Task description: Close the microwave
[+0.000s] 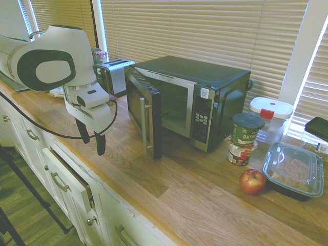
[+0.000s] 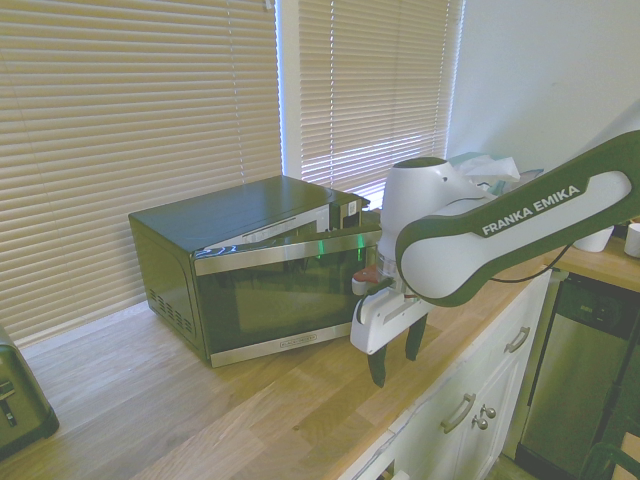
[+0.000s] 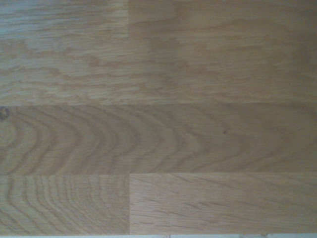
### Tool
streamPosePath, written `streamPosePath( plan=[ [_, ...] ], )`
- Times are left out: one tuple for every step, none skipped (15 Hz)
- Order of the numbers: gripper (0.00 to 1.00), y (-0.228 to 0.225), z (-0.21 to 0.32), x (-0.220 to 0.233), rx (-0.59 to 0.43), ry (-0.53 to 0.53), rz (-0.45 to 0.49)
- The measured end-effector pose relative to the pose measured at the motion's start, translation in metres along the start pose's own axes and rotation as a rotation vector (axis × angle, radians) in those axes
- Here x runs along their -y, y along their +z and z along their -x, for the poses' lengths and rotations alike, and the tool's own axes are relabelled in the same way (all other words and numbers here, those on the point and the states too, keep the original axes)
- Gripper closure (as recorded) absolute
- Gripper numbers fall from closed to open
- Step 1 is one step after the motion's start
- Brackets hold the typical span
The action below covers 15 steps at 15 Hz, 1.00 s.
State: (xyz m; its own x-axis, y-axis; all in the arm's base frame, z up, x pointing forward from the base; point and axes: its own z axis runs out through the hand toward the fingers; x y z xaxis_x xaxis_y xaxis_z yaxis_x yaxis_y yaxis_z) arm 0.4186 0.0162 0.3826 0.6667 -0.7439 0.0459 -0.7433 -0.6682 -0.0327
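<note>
Microwave (image 1: 220,97) sits on the wooden worktop (image 1: 195,205), its door (image 1: 146,113) partly open. You have the pincer (image 1: 91,146) beside the door, fingers spread, nothing between them. "FRANKA EMIKA" reads on your arm (image 2: 530,215); lettering on the door's lower trim is illegible. Green tub (image 1: 247,129) shows "OATM", remainder unclear.

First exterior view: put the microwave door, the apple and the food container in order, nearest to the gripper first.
1. Microwave door, swung open, just beside the gripper.
2. Apple, on the counter beyond the microwave.
3. Food container, farthest, past the apple.
</note>
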Motion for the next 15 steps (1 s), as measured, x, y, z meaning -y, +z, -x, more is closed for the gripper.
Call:
streamPosePath(
  plan=[
    [0.00,0.001,0.000,0.000,0.002,0.000,0.002],
    [0.00,0.002,-0.001,0.001,0.000,-0.001,-0.001],
    [0.00,0.001,-0.002,0.003,-0.012,-0.002,-0.015],
    [0.00,-0.003,-0.004,0.006,-0.028,-0.003,-0.034],
    [0.00,-0.010,-0.008,0.010,-0.044,-0.003,-0.053],
    [0.00,-0.019,-0.012,0.015,-0.058,-0.004,-0.070],
    [0.00,-0.029,-0.016,0.021,-0.072,-0.002,-0.088],
    [0.00,-0.038,-0.021,0.027,-0.083,0.001,-0.102],
    [0.00,-0.044,-0.026,0.034,-0.090,0.002,-0.112],
    [0.00,-0.047,-0.031,0.042,-0.092,0.007,-0.116],
    [0.00,-0.050,-0.036,0.049,-0.092,0.015,-0.118],
    [0.00,-0.052,-0.041,0.056,-0.094,0.023,-0.121],
    [0.00,-0.054,-0.047,0.062,-0.094,0.029,-0.124],
    [0.00,-0.055,-0.052,0.067,-0.094,0.035,-0.127],
    [0.00,-0.058,-0.059,0.071,-0.098,0.041,-0.134]
  ],
)
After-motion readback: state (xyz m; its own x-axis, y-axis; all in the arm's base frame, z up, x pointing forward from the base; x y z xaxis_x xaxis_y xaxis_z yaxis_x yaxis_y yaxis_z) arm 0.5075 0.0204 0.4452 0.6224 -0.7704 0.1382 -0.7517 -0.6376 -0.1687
